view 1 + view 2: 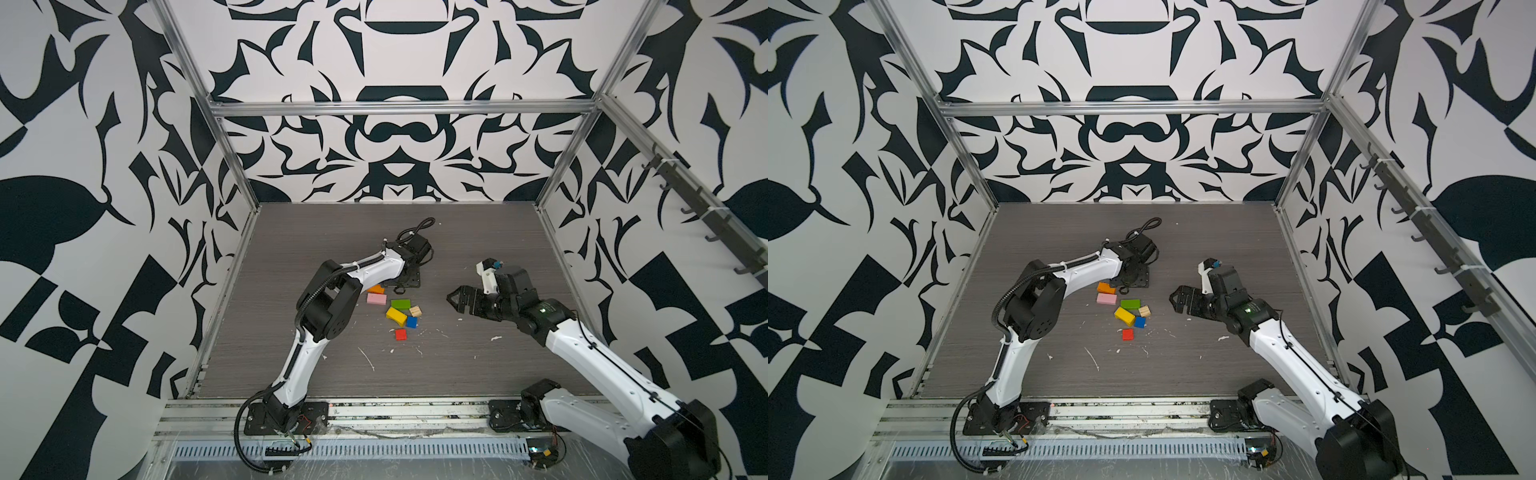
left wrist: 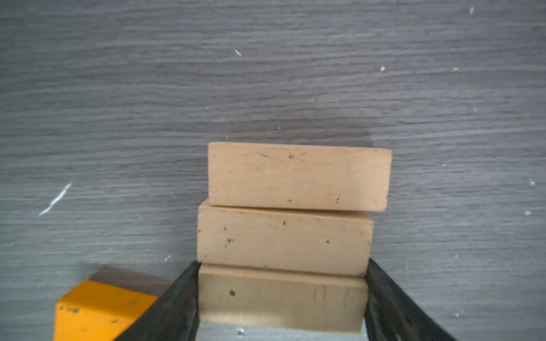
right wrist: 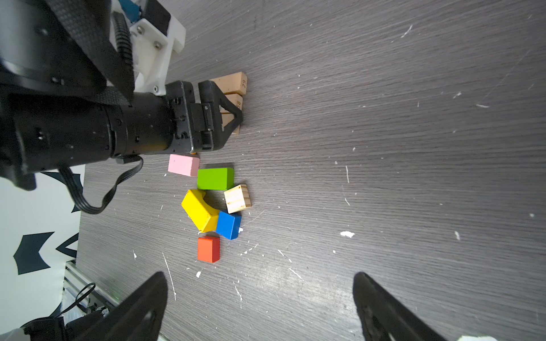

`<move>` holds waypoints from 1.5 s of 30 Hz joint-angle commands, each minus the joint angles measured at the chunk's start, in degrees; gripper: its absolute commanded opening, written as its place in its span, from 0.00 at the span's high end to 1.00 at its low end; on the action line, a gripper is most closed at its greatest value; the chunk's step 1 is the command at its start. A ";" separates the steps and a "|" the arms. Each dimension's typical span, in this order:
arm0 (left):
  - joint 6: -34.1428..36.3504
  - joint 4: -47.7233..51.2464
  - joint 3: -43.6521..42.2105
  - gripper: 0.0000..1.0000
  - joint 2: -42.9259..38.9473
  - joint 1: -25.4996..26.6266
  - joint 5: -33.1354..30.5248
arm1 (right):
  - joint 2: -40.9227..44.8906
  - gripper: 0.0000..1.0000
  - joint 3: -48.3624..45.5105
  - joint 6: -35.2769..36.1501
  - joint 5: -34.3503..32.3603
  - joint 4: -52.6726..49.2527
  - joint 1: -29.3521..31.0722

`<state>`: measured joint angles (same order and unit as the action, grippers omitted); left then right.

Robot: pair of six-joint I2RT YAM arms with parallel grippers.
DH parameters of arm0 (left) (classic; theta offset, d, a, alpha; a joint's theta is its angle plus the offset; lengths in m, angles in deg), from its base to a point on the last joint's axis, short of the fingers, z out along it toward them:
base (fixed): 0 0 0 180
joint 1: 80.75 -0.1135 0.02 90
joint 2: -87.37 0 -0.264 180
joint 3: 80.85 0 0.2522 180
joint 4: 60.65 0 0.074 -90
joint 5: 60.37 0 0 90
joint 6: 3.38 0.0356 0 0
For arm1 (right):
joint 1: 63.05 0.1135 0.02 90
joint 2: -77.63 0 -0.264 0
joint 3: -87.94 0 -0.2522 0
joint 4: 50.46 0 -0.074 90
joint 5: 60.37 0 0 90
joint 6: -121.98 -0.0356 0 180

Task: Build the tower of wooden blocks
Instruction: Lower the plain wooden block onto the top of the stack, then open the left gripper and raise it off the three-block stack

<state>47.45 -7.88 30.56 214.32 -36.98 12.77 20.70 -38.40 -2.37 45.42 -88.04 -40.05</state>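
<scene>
While walls [image 1: 395, 145] are patterned, tabletop [image 1: 478, 374] is grey.

All the blocks are lying flat in one layer around the middle of the table [image 1: 457, 374]. The three plain tan wooden bars [image 2: 283, 239] sit side by side, long sides touching, ends a bit staggered, on the far-edge side of the bunch. The last bar [image 2: 282, 295] is clamped end to end in the left hand [image 2: 283, 265]. Just beside the bars is the orange wooden rectangle [image 1: 376, 289], then the pink wooden rectangle [image 1: 376, 299], then the green wooden rectangle [image 1: 400, 304] with the plain striped wooden cube [image 1: 415, 311] at its end. The yellow wooden rectangle [image 1: 396, 316] lies skewed, touching the blue wooden square [image 1: 412, 322]. The red wooden square [image 1: 400, 334] sits alone, closest to the front edge.
</scene>
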 commanded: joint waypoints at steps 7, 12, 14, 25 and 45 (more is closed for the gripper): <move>-0.70 3.21 0.89 0.20 1.89 -0.31 -0.02 | 0.41 0.00 1.22 0.94 -0.67 -0.43 0.20; -0.72 3.35 0.99 0.16 1.98 -0.35 -0.02 | 0.37 0.00 1.17 0.87 -0.62 -0.44 0.20; -0.71 3.47 1.09 0.16 2.07 -0.30 -0.19 | 0.50 0.00 1.14 0.86 -0.65 -0.48 0.20; -1.03 3.19 1.18 0.07 1.90 -0.35 0.55 | 0.68 0.00 0.71 0.86 -0.85 -0.52 0.20; 1.09 3.27 0.51 0.01 -5.06 -0.35 2.69 | -3.03 0.00 -0.33 4.10 -1.66 2.60 0.28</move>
<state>47.88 -7.10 30.91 213.05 -37.02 14.80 17.97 -38.75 -0.46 44.81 -87.67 -40.05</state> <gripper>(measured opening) 0.995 0.998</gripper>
